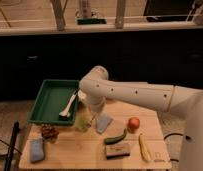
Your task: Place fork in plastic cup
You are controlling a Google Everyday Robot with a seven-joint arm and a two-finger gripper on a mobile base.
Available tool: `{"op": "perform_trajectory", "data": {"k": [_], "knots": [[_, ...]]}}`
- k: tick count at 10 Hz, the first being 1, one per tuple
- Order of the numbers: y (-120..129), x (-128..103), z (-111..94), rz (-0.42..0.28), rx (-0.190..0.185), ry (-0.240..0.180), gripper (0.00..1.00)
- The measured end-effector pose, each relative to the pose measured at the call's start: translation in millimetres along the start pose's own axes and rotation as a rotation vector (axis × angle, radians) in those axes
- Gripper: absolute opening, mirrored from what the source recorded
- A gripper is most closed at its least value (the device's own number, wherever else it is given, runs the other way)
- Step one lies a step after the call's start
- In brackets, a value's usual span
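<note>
Pincer (90, 113) above the upright green (translucent) plastic cup (84, 124).

Arm: the white, thick-tubed robot arm (145, 95) comes in from the right edge and stretches leftward, its forearm close to level.
Elbow: a rounded white joint (95, 82) forms the leftmost bend, and the last link drops straight down from it.
Gripper: the two-finger gripper (90, 116) hangs low beneath that joint, near the middle, pointing down.

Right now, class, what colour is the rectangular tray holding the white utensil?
Dark green: the rectangular tray, camera view. The tool sits near the translucent green plastic cup.
</note>
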Motion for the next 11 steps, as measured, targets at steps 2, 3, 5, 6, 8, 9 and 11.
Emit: {"op": "perform_trajectory", "data": {"k": [2, 3, 5, 6, 8, 9, 11], "knots": [[-9, -11, 3, -0.033, -0.011, -0.006, 0.04], [-12, -13, 4, -0.047, -0.019, -0.005, 0.04], [-20, -22, 7, -0.076, -0.032, -0.009, 0.04], [-25, -27, 8, -0.092, -0.040, -0.011, 0.04], [-31, -31, 10, -0.111, -0.049, -0.011, 0.04], [-33, -32, 10, -0.118, -0.053, -0.012, 0.04], [-37, -35, 11, -0.132, -0.055, -0.017, 0.04]]}}
